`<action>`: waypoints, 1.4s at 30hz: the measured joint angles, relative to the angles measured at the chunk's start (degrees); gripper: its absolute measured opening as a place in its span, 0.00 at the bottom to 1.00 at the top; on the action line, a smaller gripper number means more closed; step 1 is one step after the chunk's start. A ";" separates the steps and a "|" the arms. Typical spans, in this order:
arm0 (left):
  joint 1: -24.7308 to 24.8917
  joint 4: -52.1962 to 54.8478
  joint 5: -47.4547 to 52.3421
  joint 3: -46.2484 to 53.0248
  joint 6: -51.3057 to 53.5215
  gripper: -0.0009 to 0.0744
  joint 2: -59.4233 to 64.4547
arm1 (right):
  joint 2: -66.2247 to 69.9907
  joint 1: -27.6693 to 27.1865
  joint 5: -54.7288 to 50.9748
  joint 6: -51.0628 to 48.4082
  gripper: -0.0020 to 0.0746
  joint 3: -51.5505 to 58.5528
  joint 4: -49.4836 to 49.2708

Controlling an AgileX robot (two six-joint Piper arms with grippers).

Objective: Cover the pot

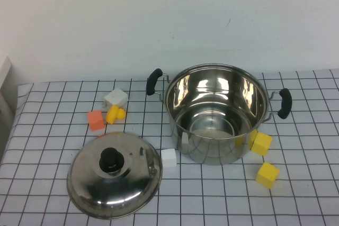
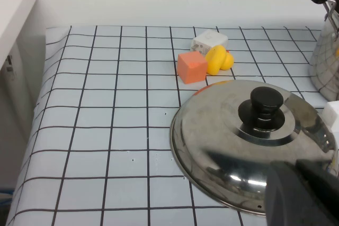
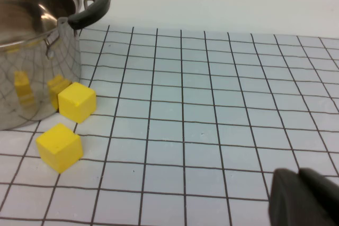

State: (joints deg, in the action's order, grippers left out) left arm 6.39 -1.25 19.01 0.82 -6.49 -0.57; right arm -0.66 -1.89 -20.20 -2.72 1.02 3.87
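Note:
The steel pot (image 1: 212, 152) stands open and empty right of centre on the checked cloth, with two black side handles. It also shows in the right wrist view (image 3: 32, 78) and at the edge of the left wrist view (image 2: 326, 62). The domed steel lid (image 1: 132, 189) with its black knob (image 1: 111, 161) lies flat on the cloth to the pot's front left. My left gripper (image 2: 299, 194) hovers shut and empty in front of the lid. My right gripper (image 3: 302, 199) is shut and empty above bare cloth, well to the pot's right. Neither arm shows in the high view.
Two yellow cubes (image 1: 261, 143) (image 1: 267, 174) sit by the pot's front right. A small white cube (image 1: 168, 157) lies between lid and pot. An orange cube (image 1: 96, 120), a yellow piece (image 1: 115, 114) and a white block (image 1: 116, 98) lie behind the lid.

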 joint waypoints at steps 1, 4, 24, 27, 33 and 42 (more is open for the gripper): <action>0.00 0.00 0.00 0.00 0.00 0.01 0.00 | 0.00 0.00 0.00 0.00 0.04 0.00 0.00; 0.00 0.00 0.00 0.00 0.00 0.01 0.00 | 0.00 0.00 0.00 0.00 0.04 0.00 0.00; 0.00 0.00 0.00 0.00 0.00 0.01 0.00 | 0.00 0.00 0.00 0.00 0.04 0.00 0.00; 0.00 -0.14 0.00 0.00 0.00 0.01 0.00 | 0.00 0.00 0.00 0.00 0.04 0.00 0.00; 0.00 -0.50 0.00 0.00 0.00 0.01 0.00 | 0.00 0.00 0.00 0.00 0.04 0.00 0.00; 0.00 -1.33 0.00 0.00 0.00 0.01 0.00 | 0.00 0.00 0.00 0.00 0.04 0.00 0.00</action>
State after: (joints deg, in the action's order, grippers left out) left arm 6.39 -2.59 19.01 0.82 -6.49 -0.57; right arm -0.66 -1.89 -20.20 -2.72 1.02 3.87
